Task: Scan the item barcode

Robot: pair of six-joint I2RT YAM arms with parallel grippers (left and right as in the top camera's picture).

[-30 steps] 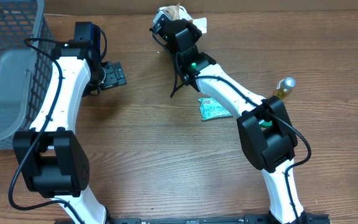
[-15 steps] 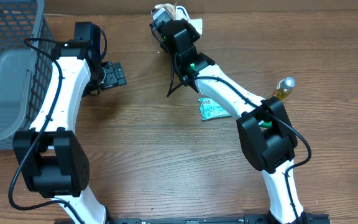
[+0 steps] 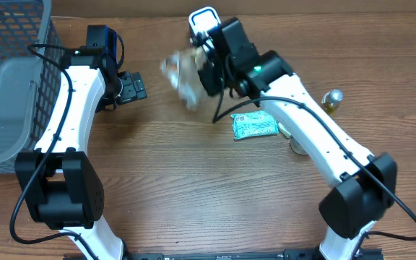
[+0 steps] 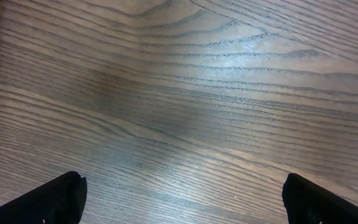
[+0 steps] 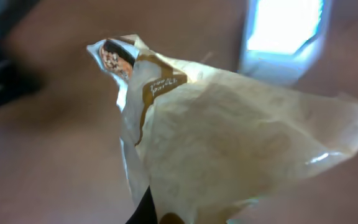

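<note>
Cream crinkly packet (image 5: 229,143) pinched at 1 edge by R gripper (image 3: 202,70); may slip or flop, barcode off lit scanner (image 3: 203,18). L gripper (image 4: 182,202) wide open, idle.

A brown wood-grain surface (image 3: 193,188) carries a green packet (image 3: 255,126), a small bottle (image 3: 331,100), a lit scanner (image 3: 203,17) and a grey wire basket (image 3: 20,29).

Print on cream packet (image 5: 229,155), green sachet (image 3: 255,126) too blurred; nothing legible.
</note>
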